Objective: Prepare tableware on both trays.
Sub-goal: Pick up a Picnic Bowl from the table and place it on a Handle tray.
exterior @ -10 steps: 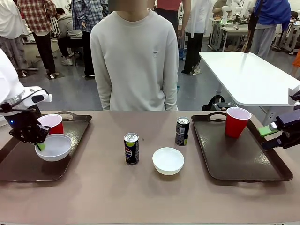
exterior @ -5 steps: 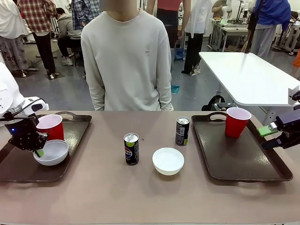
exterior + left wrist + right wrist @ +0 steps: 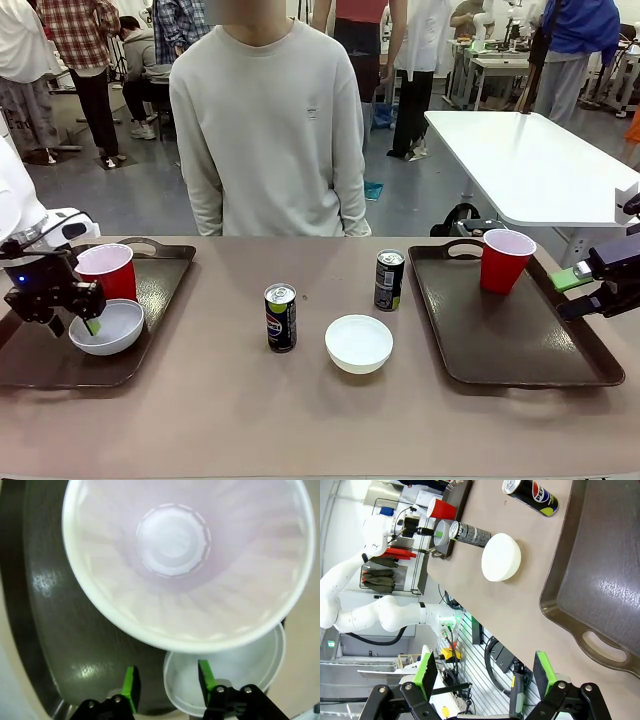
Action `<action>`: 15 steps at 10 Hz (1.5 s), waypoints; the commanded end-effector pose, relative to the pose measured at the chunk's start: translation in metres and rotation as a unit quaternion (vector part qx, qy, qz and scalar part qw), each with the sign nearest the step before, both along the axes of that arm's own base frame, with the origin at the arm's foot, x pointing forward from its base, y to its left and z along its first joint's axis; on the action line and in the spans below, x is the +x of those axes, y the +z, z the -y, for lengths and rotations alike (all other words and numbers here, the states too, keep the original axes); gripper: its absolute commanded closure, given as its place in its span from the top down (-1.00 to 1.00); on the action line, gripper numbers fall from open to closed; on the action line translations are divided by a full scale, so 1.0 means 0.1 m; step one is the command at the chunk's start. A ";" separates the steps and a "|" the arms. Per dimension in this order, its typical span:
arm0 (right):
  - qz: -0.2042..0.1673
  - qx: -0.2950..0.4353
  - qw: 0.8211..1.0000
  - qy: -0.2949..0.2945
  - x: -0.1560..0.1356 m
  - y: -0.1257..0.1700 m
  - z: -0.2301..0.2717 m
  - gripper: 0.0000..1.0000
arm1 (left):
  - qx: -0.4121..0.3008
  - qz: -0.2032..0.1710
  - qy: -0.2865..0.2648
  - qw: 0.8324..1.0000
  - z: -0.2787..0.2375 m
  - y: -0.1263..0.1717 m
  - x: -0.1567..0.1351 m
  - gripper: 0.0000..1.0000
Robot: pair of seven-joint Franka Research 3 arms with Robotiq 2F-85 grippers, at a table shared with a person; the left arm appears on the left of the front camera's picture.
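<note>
The left end effector (image 3: 167, 680) is partly open, its green pads straddling the rim of a white bowl (image 3: 112, 330) that sits on the left tray (image 3: 160, 290) beside a red cup (image 3: 108, 270). The right end effector (image 3: 573, 293) hangs wide open and empty over the outer rim of the right tray (image 3: 500, 345).

2 red cups (image 3: 105, 272) (image 3: 507, 262), 2 white bowls (image 3: 110, 328) (image 3: 358, 343), 2 dark cans (image 3: 280, 318) (image 3: 389, 281) and 2 dark brown trays (image 3: 160, 290) (image 3: 510, 345).
</note>
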State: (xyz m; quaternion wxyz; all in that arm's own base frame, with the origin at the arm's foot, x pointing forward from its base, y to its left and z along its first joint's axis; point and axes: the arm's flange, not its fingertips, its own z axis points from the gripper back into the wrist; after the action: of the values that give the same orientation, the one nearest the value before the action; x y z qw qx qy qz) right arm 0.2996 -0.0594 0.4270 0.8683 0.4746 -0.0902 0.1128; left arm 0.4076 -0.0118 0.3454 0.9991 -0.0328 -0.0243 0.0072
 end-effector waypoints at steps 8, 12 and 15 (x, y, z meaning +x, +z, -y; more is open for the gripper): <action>0.004 0.008 1.000 0.002 0.01 0.00 0.00 1.00 | -0.336 0.060 -0.109 0.934 -0.26 0.77 -1.27 0.84; 0.004 0.008 1.000 0.002 0.01 0.00 0.00 1.00 | -0.565 0.092 -0.099 0.814 -0.66 0.37 -1.12 0.84; 0.000 0.000 1.000 0.000 0.00 0.00 0.00 1.00 | -0.547 0.080 -0.065 0.831 -0.59 0.33 -0.93 0.84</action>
State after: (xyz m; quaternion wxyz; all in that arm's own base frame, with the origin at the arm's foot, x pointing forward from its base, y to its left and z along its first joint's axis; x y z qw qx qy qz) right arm 0.2995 -0.0595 0.4268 0.8684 0.4746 -0.0898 0.1125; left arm 0.3407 0.0752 0.3834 0.7918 -0.6007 -0.0941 -0.0585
